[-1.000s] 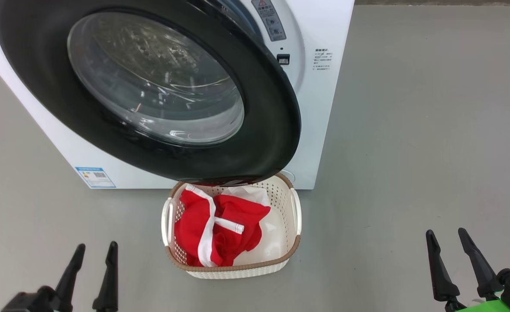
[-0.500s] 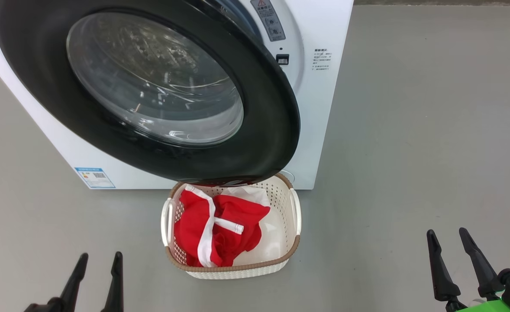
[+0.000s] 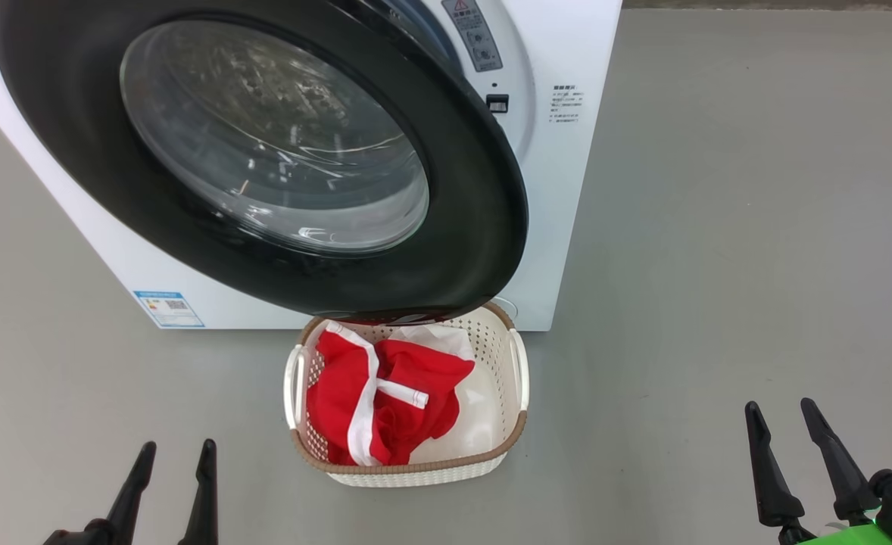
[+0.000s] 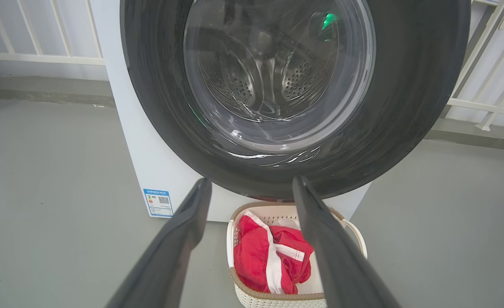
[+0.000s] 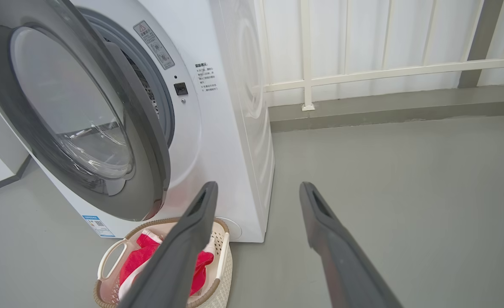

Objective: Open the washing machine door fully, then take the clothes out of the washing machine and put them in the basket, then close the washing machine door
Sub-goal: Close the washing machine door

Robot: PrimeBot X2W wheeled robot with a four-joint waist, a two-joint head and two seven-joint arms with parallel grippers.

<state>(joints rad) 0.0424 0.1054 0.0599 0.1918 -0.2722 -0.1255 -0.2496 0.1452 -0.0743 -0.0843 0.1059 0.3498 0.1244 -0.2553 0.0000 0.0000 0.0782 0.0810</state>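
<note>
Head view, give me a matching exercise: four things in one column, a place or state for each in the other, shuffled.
1 washing machine door
2 clothes
3 basket
4 left tool

A lying inside the basket
B open, holding nothing
C standing ajar
D on the floor, below the door's lower edge

Pairs: 1-C, 2-A, 3-D, 4-B

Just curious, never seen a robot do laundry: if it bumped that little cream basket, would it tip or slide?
Probably slide: the basket looks like thin perforated plastic on a smooth grey floor, so likely light. Tipping seems unlikely: it sits low and wide, with the red clothes slumped inside.
</note>
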